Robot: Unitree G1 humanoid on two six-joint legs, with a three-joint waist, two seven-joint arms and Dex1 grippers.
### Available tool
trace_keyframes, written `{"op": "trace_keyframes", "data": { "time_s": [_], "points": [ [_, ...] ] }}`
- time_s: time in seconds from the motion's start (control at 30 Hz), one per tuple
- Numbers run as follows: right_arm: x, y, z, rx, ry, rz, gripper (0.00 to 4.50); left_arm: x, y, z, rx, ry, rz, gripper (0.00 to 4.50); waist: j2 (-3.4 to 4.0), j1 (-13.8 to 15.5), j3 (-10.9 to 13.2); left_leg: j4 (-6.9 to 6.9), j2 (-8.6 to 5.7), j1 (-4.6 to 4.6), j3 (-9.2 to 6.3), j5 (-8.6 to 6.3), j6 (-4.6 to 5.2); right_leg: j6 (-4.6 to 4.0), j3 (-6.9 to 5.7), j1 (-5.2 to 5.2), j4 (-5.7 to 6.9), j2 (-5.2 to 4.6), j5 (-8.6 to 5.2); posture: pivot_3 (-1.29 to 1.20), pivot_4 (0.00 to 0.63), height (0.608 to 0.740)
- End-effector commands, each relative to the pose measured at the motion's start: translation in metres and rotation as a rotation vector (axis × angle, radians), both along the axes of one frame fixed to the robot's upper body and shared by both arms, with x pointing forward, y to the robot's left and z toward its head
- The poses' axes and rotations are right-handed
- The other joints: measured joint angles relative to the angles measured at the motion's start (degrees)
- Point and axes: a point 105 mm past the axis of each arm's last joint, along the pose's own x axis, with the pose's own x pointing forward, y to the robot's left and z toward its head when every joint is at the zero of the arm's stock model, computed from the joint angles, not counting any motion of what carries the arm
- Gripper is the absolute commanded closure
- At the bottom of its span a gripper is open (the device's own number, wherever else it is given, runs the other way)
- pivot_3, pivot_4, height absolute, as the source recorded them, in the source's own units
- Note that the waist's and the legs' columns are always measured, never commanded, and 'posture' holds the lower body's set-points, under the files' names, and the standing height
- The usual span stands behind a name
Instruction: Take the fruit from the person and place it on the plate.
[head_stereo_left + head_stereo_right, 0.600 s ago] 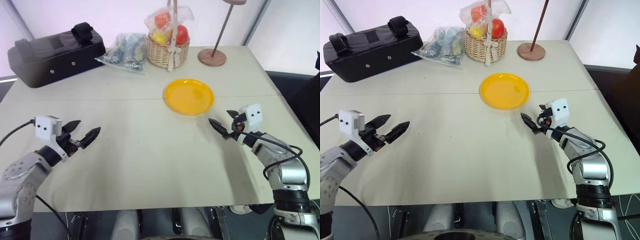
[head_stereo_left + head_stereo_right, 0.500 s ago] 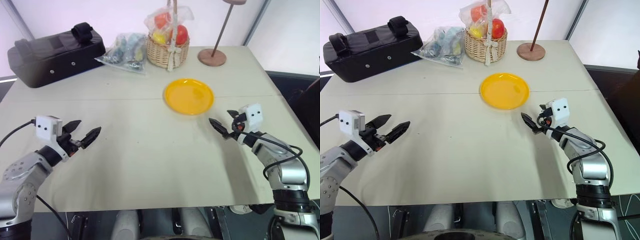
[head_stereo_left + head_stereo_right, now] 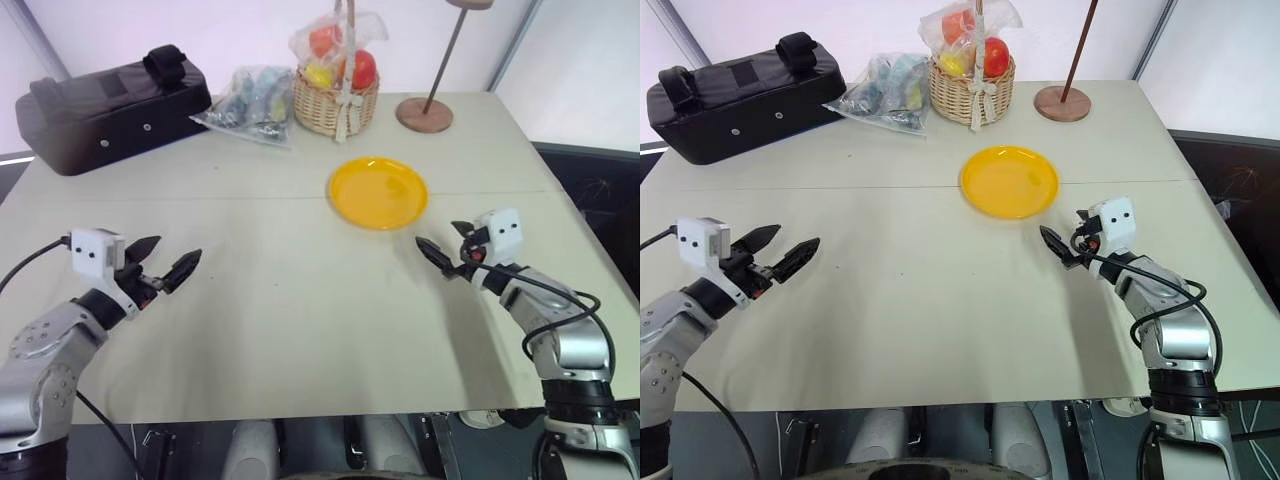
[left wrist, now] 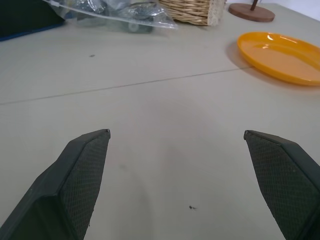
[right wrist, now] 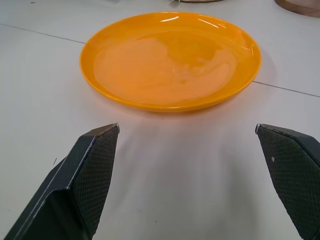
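The orange-yellow plate [image 3: 378, 192] lies empty on the table, past its middle. My right gripper [image 3: 440, 236] hovers open just in front of the plate's near right rim and points at it; the right wrist view has the plate [image 5: 170, 60] close ahead between the spread fingers. Over the near left part of the table my left gripper [image 3: 175, 252] is open too, with bare tabletop between its fingers [image 4: 85, 170]. Both grippers are empty. The fruit and the person are out of view.
At the back stand a wicker basket [image 3: 335, 100] of plastic-wrapped fruits, a clear plastic bag [image 3: 245, 100] of items, a black case [image 3: 110, 100] and a wooden stand with a round base [image 3: 423, 113]. The table's right edge [image 3: 590, 260] runs close beside my right arm.
A dark shape at the right edge of the head views has gone from sight. Both arms and the things on the table have kept still.
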Motion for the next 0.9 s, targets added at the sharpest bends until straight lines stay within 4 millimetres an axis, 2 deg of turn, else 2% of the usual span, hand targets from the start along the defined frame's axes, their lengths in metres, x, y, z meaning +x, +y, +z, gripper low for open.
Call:
{"op": "trace_keyframes", "data": {
  "time_s": [0.03, 0.9],
  "points": [
    [0.0004, 0.0025, 0.0152, -0.001, -0.065, 0.007, 0.03, 0.0004, -0.001, 0.008, 0.015, -0.041, 0.001, 0.0, 0.0, 0.0, 0.0, 0.0, 0.0, 0.0, 0.0, 0.0, 0.0, 0.0, 0.0, 0.0, 0.0, 0.0, 0.0, 0.0, 0.15, 0.74],
    [0.0019, 0.0045, 0.0143, -0.005, -0.067, 0.001, 0.03, 0.0021, 0.001, 0.0096, 0.02, -0.049, 0.01, 0.0, 0.0, 0.0, 0.0, 0.0, 0.0, 0.0, 0.0, 0.0, 0.0, 0.01, 0.0, 0.0, 0.0, 0.0, 0.0, 0.0, 0.15, 0.74]
  ]
}}
